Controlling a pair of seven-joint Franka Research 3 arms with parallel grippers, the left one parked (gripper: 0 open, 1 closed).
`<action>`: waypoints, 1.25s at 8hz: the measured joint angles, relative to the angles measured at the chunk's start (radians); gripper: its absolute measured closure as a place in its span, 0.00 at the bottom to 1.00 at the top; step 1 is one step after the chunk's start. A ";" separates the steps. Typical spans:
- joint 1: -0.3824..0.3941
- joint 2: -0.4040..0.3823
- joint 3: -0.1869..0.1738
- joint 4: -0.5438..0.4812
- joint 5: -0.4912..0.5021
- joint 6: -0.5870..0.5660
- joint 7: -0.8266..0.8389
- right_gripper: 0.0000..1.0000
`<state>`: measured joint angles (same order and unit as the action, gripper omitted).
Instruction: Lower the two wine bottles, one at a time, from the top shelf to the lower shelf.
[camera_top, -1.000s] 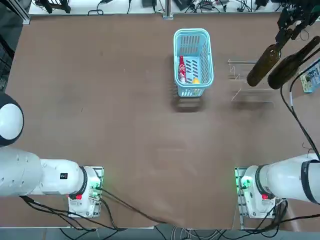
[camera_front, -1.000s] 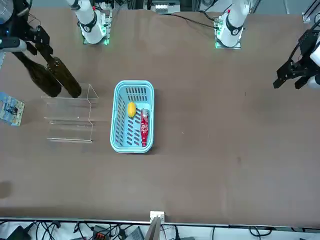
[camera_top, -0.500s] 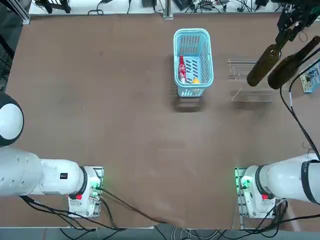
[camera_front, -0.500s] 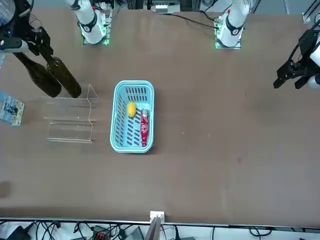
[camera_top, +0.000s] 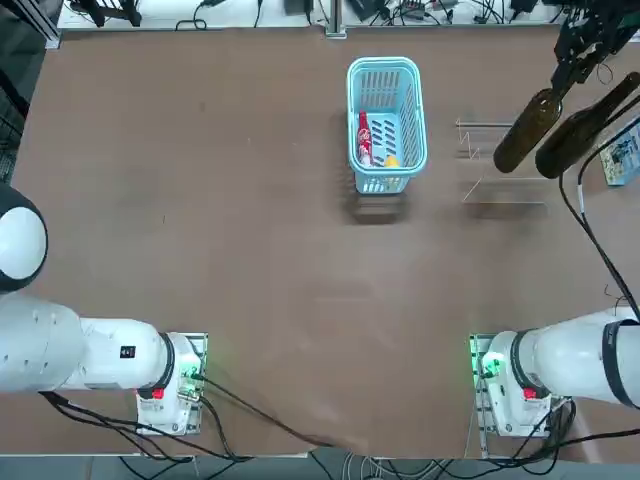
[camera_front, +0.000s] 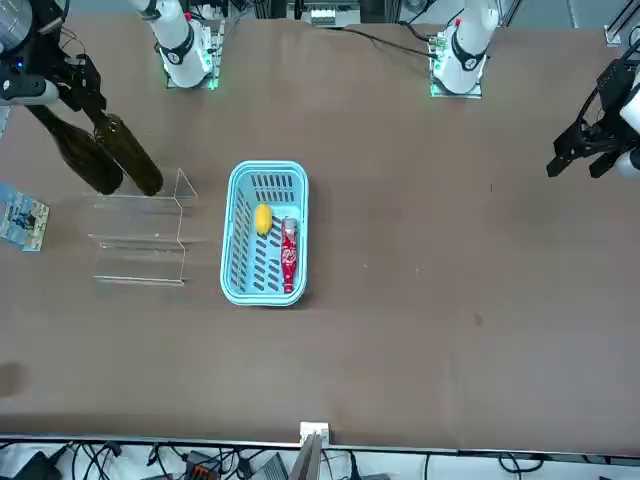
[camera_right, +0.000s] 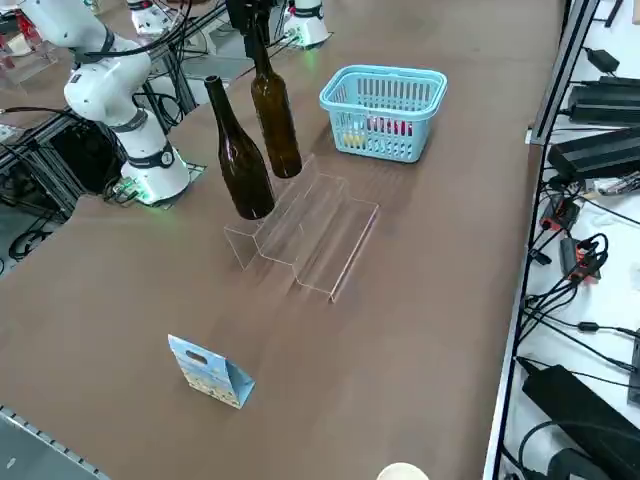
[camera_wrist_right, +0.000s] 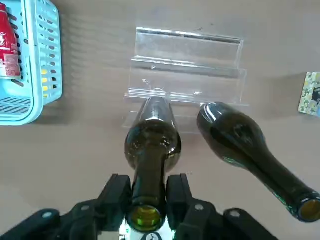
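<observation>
While we look at the scene, we note these points:

Bottles: we see two dark glass bottles with round bodies and long slim necks; the glass is smooth and shiny, olive-green to brown. The first bottle (camera_wrist_right: 152, 145) and the second bottle (camera_wrist_right: 250, 145) stand upright side by side on the stand.

Stand: the stand (camera_right: 300, 230) is made of thin clear plastic, bent in steps, with faint bright edges. Both bottles are on the top shelf (camera_top: 490, 128), the step nearest the robot's arm bases. The lower shelf (camera_front: 140, 262) carries no bottle.

Gripper: the right gripper (camera_wrist_right: 148, 196) has black fingers (camera_wrist_right: 116, 194) closing on the two sides of the neck of the first bottle, just under its open mouth, but does not yet hold this bottle.

Arm: the right arm (camera_top: 580, 355) reaches far over the table, and its wrist is above the bottle, pointing down.

Basket: a light-blue plastic basket (camera_top: 412, 110) with slotted walls stands beside the stand, apart from it. It holds a small red bottle (camera_front: 288, 255) and a small round yellow thing (camera_front: 263, 218).

Table: the table (camera_top: 250, 220) is flat, brown and matt.

Card: a small printed card (camera_right: 208, 370) stands near the stand, on the side away from the basket.
</observation>
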<state>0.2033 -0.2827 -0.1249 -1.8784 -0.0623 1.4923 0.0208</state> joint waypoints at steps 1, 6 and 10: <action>0.000 -0.001 0.000 0.001 0.000 -0.001 0.000 0.61; -0.001 0.013 0.000 0.017 -0.001 0.003 -0.061 0.61; -0.018 0.237 -0.025 0.283 -0.007 0.003 -0.232 0.61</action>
<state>0.1852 -0.0458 -0.1497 -1.5956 -0.0688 1.4957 -0.2117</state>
